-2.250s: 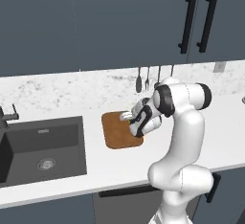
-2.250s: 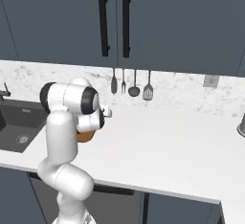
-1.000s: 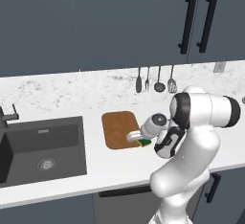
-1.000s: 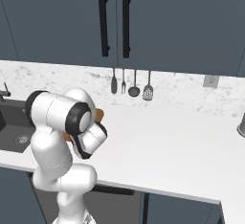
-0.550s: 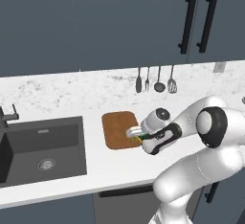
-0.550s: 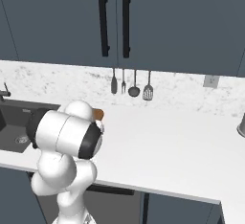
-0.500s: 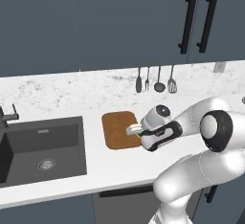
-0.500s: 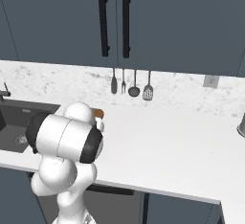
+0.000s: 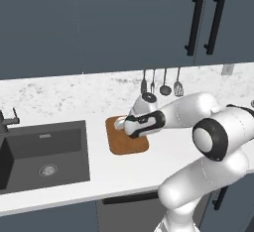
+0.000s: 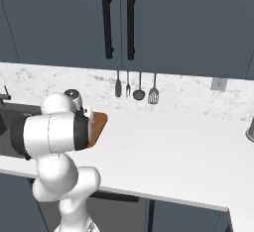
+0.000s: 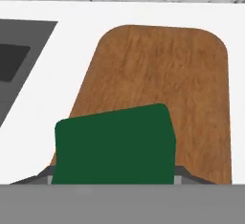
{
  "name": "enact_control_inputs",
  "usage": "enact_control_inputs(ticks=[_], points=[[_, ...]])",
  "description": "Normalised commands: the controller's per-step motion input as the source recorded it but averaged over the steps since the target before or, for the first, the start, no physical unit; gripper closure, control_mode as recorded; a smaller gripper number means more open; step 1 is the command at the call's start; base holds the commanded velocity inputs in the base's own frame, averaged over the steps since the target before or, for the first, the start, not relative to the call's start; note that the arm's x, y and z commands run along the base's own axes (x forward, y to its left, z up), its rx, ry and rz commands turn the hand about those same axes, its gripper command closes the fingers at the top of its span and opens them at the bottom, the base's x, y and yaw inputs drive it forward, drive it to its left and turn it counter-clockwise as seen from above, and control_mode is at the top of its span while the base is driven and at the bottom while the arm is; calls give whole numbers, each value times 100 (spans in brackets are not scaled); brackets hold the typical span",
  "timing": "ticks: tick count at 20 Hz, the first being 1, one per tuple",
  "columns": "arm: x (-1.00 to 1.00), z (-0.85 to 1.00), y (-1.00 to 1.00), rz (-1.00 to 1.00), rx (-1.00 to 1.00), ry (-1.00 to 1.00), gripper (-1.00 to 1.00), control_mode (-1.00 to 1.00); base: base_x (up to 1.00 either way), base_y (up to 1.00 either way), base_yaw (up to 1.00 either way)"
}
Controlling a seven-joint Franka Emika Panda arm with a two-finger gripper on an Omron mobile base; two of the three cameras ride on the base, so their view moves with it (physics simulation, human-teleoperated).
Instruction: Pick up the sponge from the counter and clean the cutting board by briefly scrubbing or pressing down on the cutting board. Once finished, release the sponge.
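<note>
The dark green sponge (image 11: 115,144) fills the lower middle of the hand view, held just over the near end of the brown wooden cutting board (image 11: 158,74). My gripper is shut on the sponge, which hides its fingertips. In the left base view my gripper (image 9: 119,123) reaches over the back left part of the cutting board (image 9: 130,145) on the white counter (image 9: 173,151); the sponge itself does not show there. In the right base view my arm covers most of the cutting board (image 10: 100,122), and only its right edge shows.
A dark grey sink (image 9: 44,151) lies left of the board, with a faucet (image 9: 7,122) behind it. Several utensils (image 9: 161,85) hang on the backsplash behind the board. The counter (image 10: 163,137) stretches on to the right.
My hand has swung left from the board's right edge, carrying the sponge, and now sits over the board's back left part. The arm has stretched out low and forward.
</note>
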Motion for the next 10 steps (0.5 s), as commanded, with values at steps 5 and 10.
enact_control_inputs(ticks=[5,10], points=[[48,-4,27,0,0,-3,100,-100,0,0,0],[59,0,0,0,0,0,100,-100,0,0,0]])
